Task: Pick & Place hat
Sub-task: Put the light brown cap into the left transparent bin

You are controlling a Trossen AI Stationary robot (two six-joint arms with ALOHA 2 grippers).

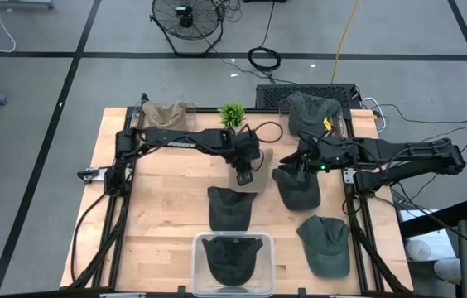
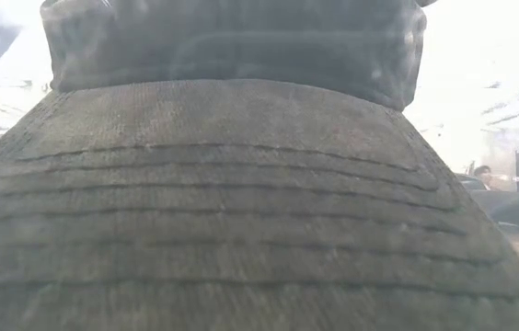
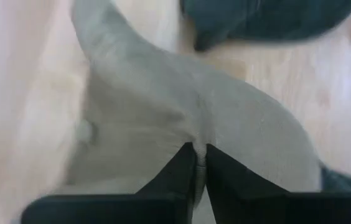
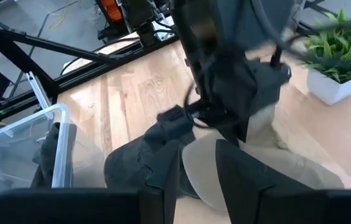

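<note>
Left tool: pinched tight on fold of tan hat, mid-bench, fabric bunched for lift. Right tool: over dark hat, gap between fingers in wrist view, nothing held. Clear bin: likely destination, one hat inside.
</note>
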